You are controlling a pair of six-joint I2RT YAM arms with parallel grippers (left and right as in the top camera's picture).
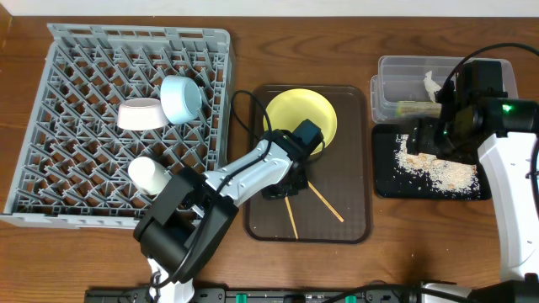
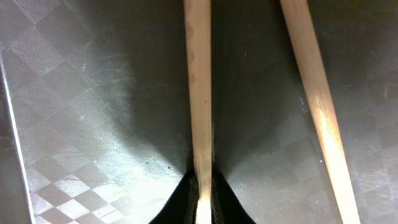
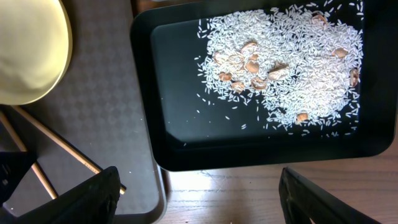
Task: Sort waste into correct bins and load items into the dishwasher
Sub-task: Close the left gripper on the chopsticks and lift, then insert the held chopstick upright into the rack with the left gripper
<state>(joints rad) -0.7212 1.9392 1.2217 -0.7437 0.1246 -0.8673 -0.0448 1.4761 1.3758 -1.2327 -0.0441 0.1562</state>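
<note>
Wooden chopstick point(image 2: 198, 93) pinched tight in L gripper point(image 2: 202, 202), down on brown serving tray point(image 2: 81, 112) w/ 2nd chopstick point(image 2: 317, 106) just beside. R gripper point(image 3: 202, 196) spread wide, empty, over black tray point(image 3: 174, 93) w/ rice crumbs point(image 3: 292, 56).

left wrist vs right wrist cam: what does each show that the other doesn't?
Left wrist only: a close-up of the left end effector shut on one chopstick. Right wrist only: black tray of rice crumbs, yellow plate, wooden table, open right end effector. Both: the brown serving tray and both chopsticks.
</note>
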